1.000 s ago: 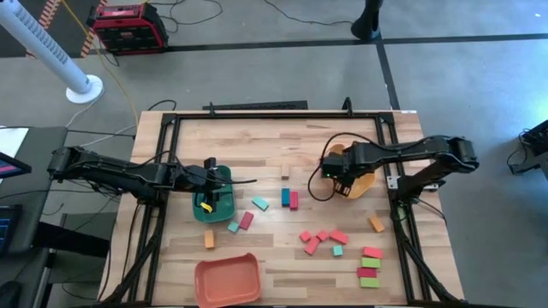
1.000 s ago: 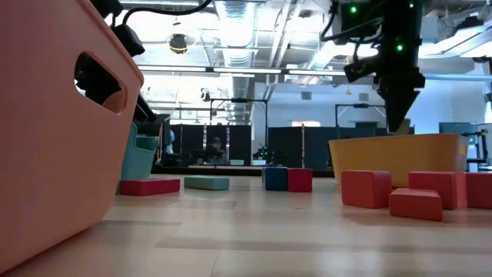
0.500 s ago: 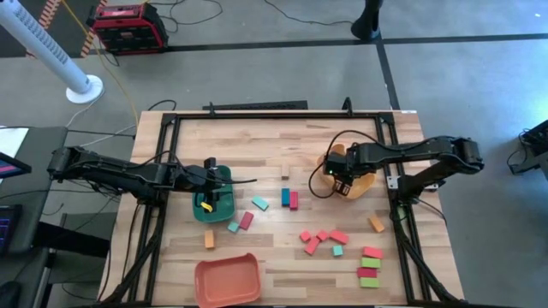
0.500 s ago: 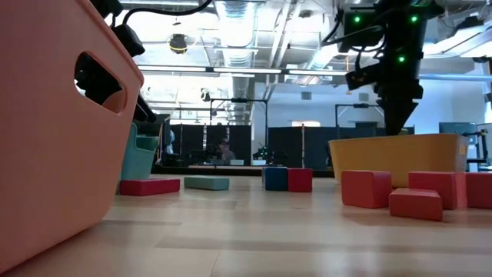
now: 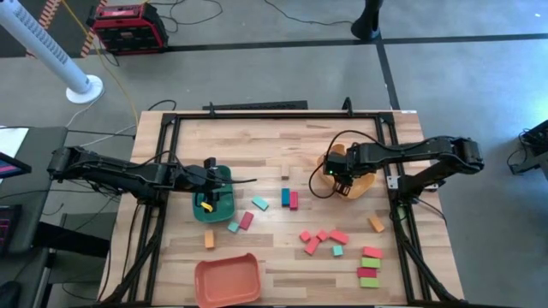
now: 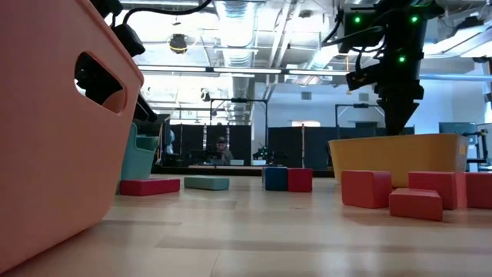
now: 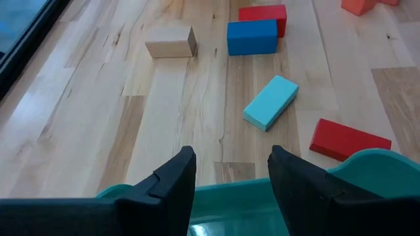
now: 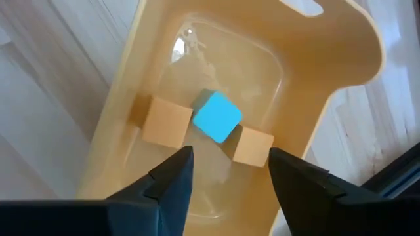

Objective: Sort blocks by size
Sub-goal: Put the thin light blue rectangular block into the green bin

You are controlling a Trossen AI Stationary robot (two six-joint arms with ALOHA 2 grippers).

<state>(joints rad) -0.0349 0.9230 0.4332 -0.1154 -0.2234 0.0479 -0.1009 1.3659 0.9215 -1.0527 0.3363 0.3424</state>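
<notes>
**Table top and what sits on it**

I see a pale wooden table [image 5: 257,141] inside a black frame. Three trays rest on it: a green tray [image 5: 224,204] at centre-left, a yellow-orange tray [image 5: 364,182] toward the right side, and a salmon-red tray [image 5: 227,280] at the near edge. Loose blocks [image 5: 324,239] lie straight on the wood: a blue and a red one [image 5: 289,198] side by side mid-table, a teal bar [image 5: 259,203] near them, a red bar [image 5: 247,221] just beside the green tray, an orange one [image 5: 209,239] below it, and a red and green group [image 5: 370,265] near the right corner.
</notes>
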